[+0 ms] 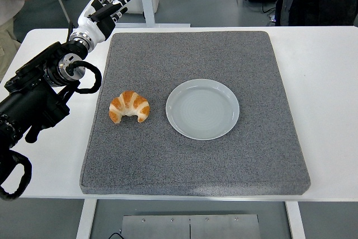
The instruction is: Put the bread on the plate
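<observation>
Croissant (pixel 129 107) lies on the grey mat (pixel 196 54), just left of the plate and apart from it. Largest item: white desk (pixel 330 82), its side edges cut off by the frame. The mat covers most of it. The left arm (pixel 39 93) is partly out of frame at the lower left. The pale round plate (pixel 202 109) sits mid-mat, nothing on it. The left hand (pixel 103 10) hovers beyond the mat's far left corner, fingers spread, holding nothing. No legible writing.
</observation>
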You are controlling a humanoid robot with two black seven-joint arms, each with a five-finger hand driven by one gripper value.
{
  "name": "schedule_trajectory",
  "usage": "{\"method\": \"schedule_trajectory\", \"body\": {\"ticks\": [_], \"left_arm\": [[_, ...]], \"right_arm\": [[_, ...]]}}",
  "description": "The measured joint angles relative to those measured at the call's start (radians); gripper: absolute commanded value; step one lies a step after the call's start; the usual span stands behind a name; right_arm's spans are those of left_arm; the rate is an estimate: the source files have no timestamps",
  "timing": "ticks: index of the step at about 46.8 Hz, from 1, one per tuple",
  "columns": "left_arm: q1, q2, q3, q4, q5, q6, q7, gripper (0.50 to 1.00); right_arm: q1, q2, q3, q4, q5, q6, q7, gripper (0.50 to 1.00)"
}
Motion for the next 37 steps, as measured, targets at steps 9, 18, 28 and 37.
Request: {"method": "schedule_trajectory", "body": {"ticks": [9,18,28,37], "left_arm": [[0.0,0.002,0.0,-0.02,0.0,0.005,-0.002,1.0],[0.001,0.003,0.0,-0.024,0.0,0.014,0.002,1.0],[0.001,0.014,0.0,-0.024,0.0,0.013,0.004,1.0],[0.0,0.045,0.004,-0.076,0.001,0.019,0.006,1.0]], "right_arm": [[0.0,0.0,0.0,0.0,0.0,0.0,0.0,1.0],[0.0,0.0,0.0,0.0,0.0,0.0,0.0,1.0],[0.0,0.0,0.0,0.0,0.0,0.0,0.0,1.0],[0.0,0.0,0.0,0.0,0.0,0.0,0.0,1.0]]}}
